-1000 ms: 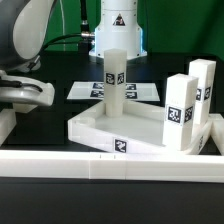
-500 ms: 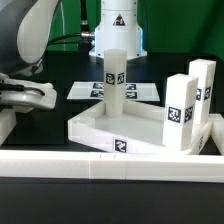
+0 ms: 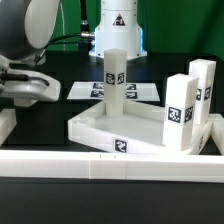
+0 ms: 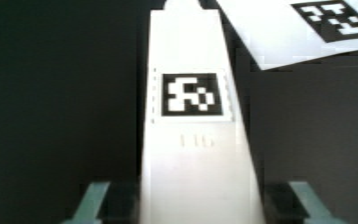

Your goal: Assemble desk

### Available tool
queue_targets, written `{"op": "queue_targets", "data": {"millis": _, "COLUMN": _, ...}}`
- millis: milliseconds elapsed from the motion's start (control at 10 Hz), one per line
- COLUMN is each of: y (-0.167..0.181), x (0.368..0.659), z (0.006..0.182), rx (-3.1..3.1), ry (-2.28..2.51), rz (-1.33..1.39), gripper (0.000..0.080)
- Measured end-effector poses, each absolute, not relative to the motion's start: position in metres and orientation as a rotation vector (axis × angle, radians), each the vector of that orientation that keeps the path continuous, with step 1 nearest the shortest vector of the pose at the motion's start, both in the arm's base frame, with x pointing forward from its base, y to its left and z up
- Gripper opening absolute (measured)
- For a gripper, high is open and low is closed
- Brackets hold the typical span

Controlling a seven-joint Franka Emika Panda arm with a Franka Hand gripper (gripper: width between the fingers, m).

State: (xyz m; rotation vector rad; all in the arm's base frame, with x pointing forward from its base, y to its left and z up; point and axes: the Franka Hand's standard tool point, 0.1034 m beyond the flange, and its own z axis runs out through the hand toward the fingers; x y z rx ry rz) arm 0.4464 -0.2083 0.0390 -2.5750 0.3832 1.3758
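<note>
Black surface (image 3: 55,110) fills the exterior view, with a white rail (image 3: 110,165) across the lower frame. The desk top (image 3: 105,128) sits at centre, one leg (image 3: 116,80) standing upright in it; two more legs (image 3: 180,110) (image 3: 203,92) stand at right of frame. The marker board (image 3: 145,90) lies behind, mid-frame. The arm enters at upper left; the gripper (image 3: 30,92) sits at the left edge, low over the surface, its fingers not resolved here.

Wrist view: a fourth leg (image 4: 199,120) is just lifted off the black surface, running up the frame centre, tag facing the camera. The fingers (image 4: 98,200) (image 4: 300,200) show at lower frame, one on each side of the leg. The leg is most likely grasped. The marker board's corner (image 4: 318,30) appears at upper right.

Risks, as judged:
- The leg looks centred between the fingers, but uneven contact could skew or push it.
- A grip near one end of a long leg could let it tilt or slip on lifting.
- The leg's far end lies near the marker board; a shove could drive it onto the board.
</note>
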Motion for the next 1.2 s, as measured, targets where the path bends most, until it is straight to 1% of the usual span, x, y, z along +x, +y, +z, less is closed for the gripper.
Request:
{"op": "queue_targets", "data": {"millis": 200, "y": -0.195, "x": 0.463, "z": 0.068, "rx": -2.603, "ry": 0.410, "rz": 1.349, "gripper": 0.0290}}
{"op": "queue_targets", "data": {"millis": 300, "y": -0.189, "x": 0.469, "z": 0.074, "rx": -2.623, "ry": 0.407, "rz": 1.334, "gripper": 0.0290}}
{"op": "queue_targets", "data": {"millis": 500, "y": -0.194, "x": 0.469, "z": 0.068, "rx": -2.640, "ry": 0.412, "rz": 1.313, "gripper": 0.0290}}
{"op": "queue_targets", "data": {"millis": 800, "y": -0.196, "x": 0.474, "z": 0.068, "rx": -2.665, "ry": 0.412, "rz": 1.279, "gripper": 0.0290}}
{"op": "queue_targets", "data": {"millis": 900, "y": -0.195, "x": 0.487, "z": 0.073, "rx": -2.713, "ry": 0.422, "rz": 1.204, "gripper": 0.0290}}
{"op": "queue_targets", "data": {"millis": 1000, "y": -0.189, "x": 0.500, "z": 0.086, "rx": -2.766, "ry": 0.433, "rz": 1.098, "gripper": 0.0290}}
{"op": "queue_targets", "data": {"millis": 1100, "y": -0.183, "x": 0.506, "z": 0.099, "rx": -2.793, "ry": 0.467, "rz": 1.036, "gripper": 0.0290}}
{"op": "queue_targets", "data": {"millis": 1200, "y": -0.184, "x": 0.517, "z": 0.102, "rx": -2.847, "ry": 0.463, "rz": 0.936, "gripper": 0.0290}}
